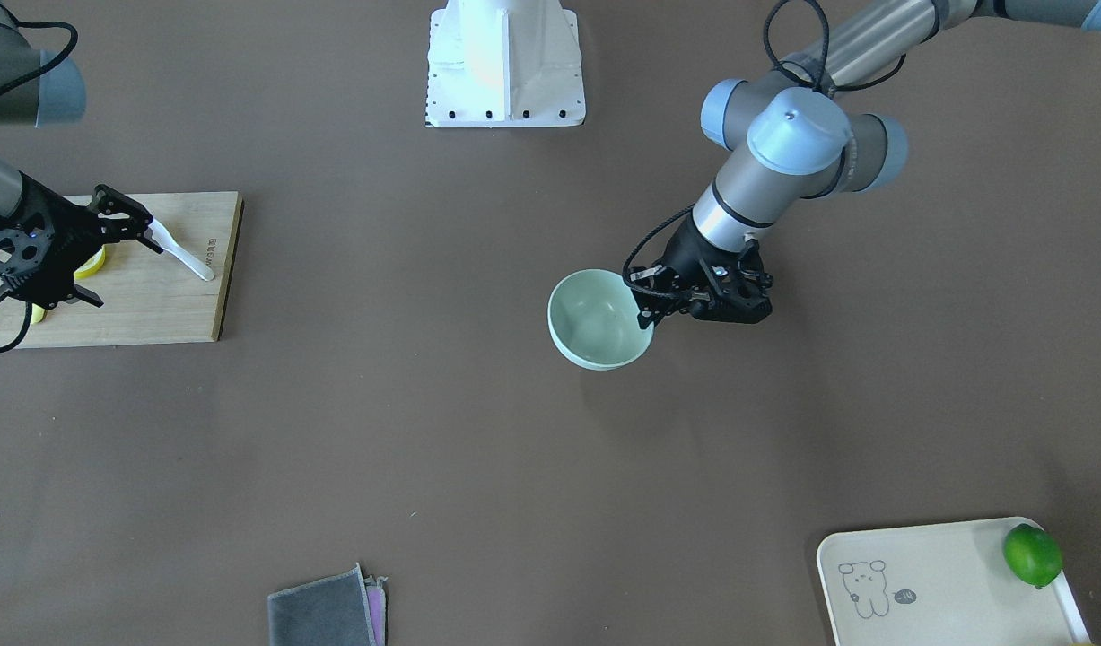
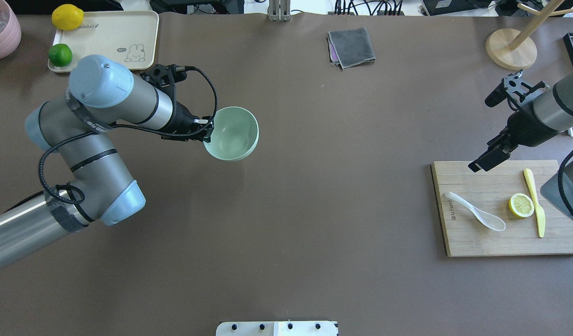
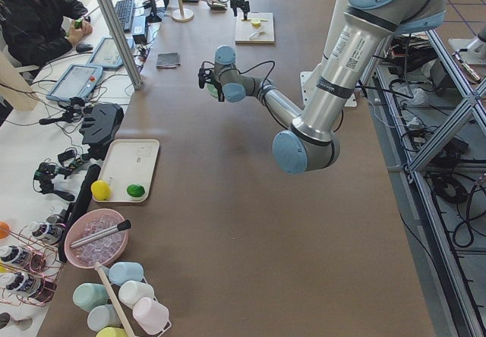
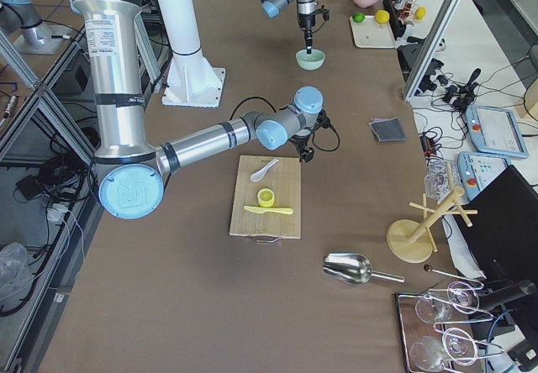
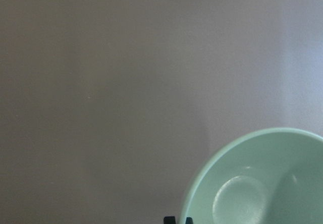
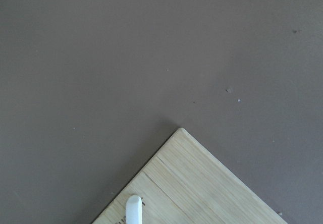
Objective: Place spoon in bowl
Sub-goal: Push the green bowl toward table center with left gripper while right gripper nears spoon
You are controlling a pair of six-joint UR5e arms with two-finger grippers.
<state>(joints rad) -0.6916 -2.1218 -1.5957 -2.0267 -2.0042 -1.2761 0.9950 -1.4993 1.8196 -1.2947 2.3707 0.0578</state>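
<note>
Bowl [image 2: 232, 135]: pale mint-green, left of the middle of the counter [image 2: 337, 210]; was clamped at its rim by the tightly closed left jaws. Spoon [image 2: 477, 212]: lay flat on the wooden board [image 2: 477, 242] far to the right, well apart from the bowl, untouched. Over the board's far corner, right jaws: hung spread wide apart, empty, near the spoon's handle end. Beyond, lemon half [image 2: 521, 205] and yellow knife [image 2: 534, 200].

Bowl: your round smooth bowl [image 2: 232, 134], centre-left, is plain pale mint-green.
Spoon: your small glossy soup spoon [image 2: 475, 211], right, is white.
</note>
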